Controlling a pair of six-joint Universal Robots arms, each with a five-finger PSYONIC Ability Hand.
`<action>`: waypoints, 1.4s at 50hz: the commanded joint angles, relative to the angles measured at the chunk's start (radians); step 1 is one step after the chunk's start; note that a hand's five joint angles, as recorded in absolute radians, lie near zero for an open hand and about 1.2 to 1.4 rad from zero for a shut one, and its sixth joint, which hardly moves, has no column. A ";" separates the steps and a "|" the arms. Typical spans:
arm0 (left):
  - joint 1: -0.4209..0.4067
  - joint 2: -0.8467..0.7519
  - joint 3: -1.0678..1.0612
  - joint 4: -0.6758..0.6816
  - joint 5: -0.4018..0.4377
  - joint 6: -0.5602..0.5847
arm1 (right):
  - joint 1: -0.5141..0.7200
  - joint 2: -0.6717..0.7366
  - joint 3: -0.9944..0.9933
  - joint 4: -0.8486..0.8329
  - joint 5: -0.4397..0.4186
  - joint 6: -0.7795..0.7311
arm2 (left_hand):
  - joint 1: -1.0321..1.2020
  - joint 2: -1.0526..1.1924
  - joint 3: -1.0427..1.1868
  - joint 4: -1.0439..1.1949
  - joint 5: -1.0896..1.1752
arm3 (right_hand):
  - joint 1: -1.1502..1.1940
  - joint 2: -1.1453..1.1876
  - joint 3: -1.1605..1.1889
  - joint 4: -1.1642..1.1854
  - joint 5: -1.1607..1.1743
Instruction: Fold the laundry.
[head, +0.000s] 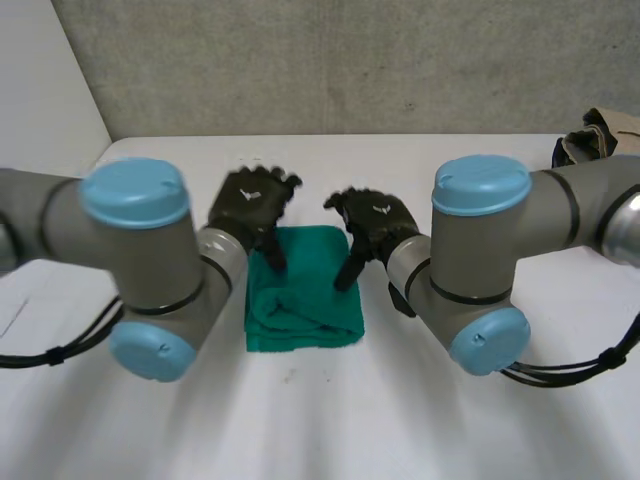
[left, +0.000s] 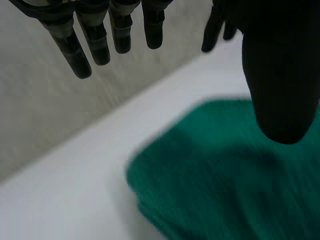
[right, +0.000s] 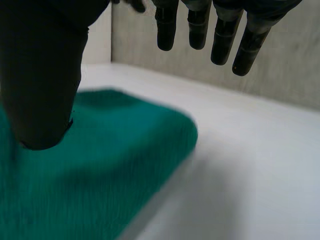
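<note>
A flat white table (head: 320, 430) spreads across the head view, its top smooth and matte. A rough, speckled grey wall (head: 330, 60) stands along its far edge and meets a plain white side wall (head: 45, 80) at the far left corner. A crumpled tan and dark bundle (head: 598, 135) lies at the table's far right edge, near the grey wall; what it is cannot be told. A small dark speck (head: 290, 377) marks the tabletop nearer the camera.

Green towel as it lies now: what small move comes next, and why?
Probably lift both away: the green towel already lies folded on the table, and the left robot hand and right robot hand are open over its far corners, gripping nothing.
</note>
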 joint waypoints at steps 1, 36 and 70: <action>0.004 -0.118 0.062 -0.179 -0.105 0.019 | -0.004 0.132 -0.100 0.087 -0.041 -0.004 | 0.027 0.026 0.018 0.025 0.010 | -0.041 -0.047 -0.037 -0.062 -0.067; 0.065 0.205 0.022 -0.162 0.496 0.163 | 0.192 -0.075 0.397 -0.388 0.037 -0.489 | 0.039 0.037 0.029 0.037 0.021 | -0.041 -0.047 -0.037 -0.062 -0.067; 0.080 0.225 0.027 -0.221 0.601 0.094 | 0.183 0.153 0.105 -0.401 0.077 -0.492 | 0.042 0.040 0.032 0.040 0.024 | -0.019 -0.025 -0.015 -0.041 -0.046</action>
